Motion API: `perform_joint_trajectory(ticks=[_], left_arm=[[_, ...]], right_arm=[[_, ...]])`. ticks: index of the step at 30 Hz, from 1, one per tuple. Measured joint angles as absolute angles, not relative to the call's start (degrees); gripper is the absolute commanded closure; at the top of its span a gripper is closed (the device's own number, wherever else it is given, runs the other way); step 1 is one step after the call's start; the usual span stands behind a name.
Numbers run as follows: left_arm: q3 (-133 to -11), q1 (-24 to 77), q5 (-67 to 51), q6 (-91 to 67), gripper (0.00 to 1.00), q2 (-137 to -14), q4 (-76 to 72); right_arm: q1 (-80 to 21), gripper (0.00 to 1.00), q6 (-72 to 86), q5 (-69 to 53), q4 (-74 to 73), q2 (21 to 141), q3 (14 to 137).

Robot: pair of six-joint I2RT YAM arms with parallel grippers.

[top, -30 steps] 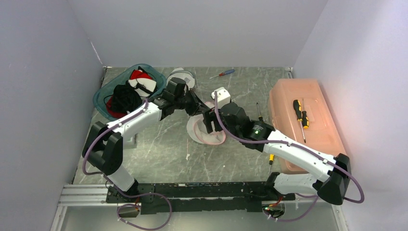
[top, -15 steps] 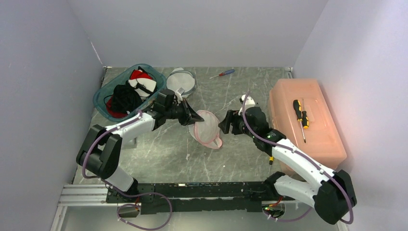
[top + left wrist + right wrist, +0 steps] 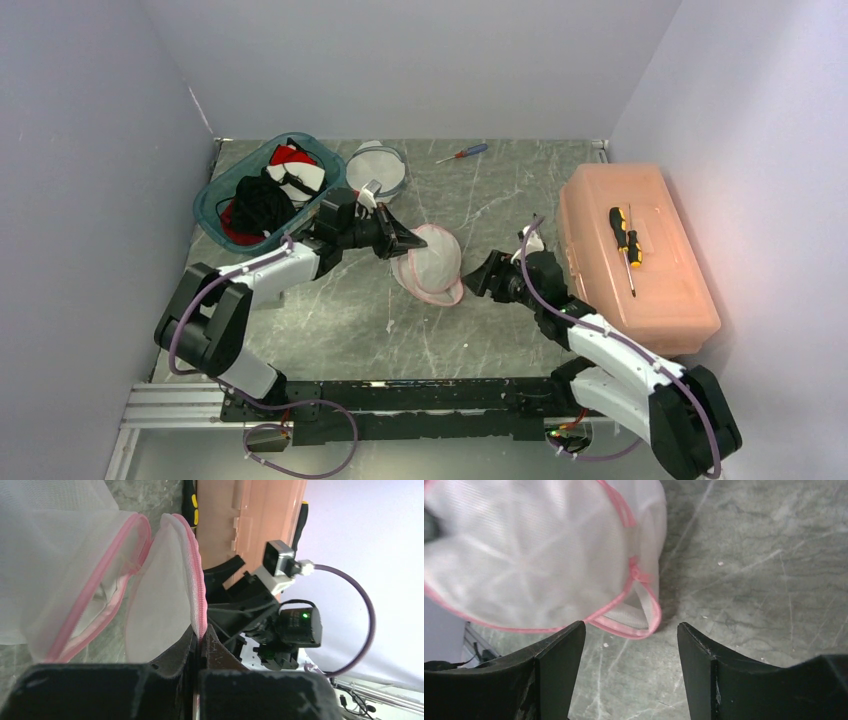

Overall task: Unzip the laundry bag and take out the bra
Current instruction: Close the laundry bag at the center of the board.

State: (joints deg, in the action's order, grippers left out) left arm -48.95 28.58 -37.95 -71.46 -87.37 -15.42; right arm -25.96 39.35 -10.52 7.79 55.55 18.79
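The laundry bag (image 3: 430, 262) is white mesh with pink zipper trim and lies mid-table, partly unzipped. In the left wrist view the laundry bag (image 3: 65, 570) gapes along the zipper. My left gripper (image 3: 408, 243) is shut on its pink zipper edge, which runs up from between the closed tips of the left gripper (image 3: 201, 635). My right gripper (image 3: 487, 275) is open just right of the bag, holding nothing. In its own view the right gripper (image 3: 630, 626) hovers over bare table beside the laundry bag (image 3: 524, 555). I cannot make out the bra; the mesh hides the bag's inside.
A teal basket (image 3: 215, 190) of black, red and white clothes stands at the back left, with a second round mesh bag (image 3: 378, 165) beside it. A salmon toolbox (image 3: 640, 290) at the right carries a yellow-black screwdriver (image 3: 625, 235). A blue-handled screwdriver (image 3: 462, 153) lies at the back.
My right gripper pulled out from the bag and drew back to the right and toward me. The left gripper kept its hold and the bag settled dome-up.
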Motion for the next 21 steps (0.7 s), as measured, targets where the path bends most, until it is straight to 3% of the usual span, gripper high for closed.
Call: perform_joint_trajectory(ticks=[13, 18, 21], left_arm=[[-48.4, 28.58, -35.11, -64.64, 0.97, -93.36, -13.47], [-49.91, 28.58, -31.4, -60.14, 0.79, -93.36, -8.25], [-51.11, 28.56, -29.32, -57.82, 0.74, -93.36, -5.65]], right_arm=[[-25.89, 0.29, 39.88, -10.52, 9.1, 50.5, 18.72], [-25.91, 0.29, 39.2, -10.55, 8.95, 50.5, 19.46], [-25.89, 0.29, 38.94, -10.57, 8.95, 50.52, 19.88]])
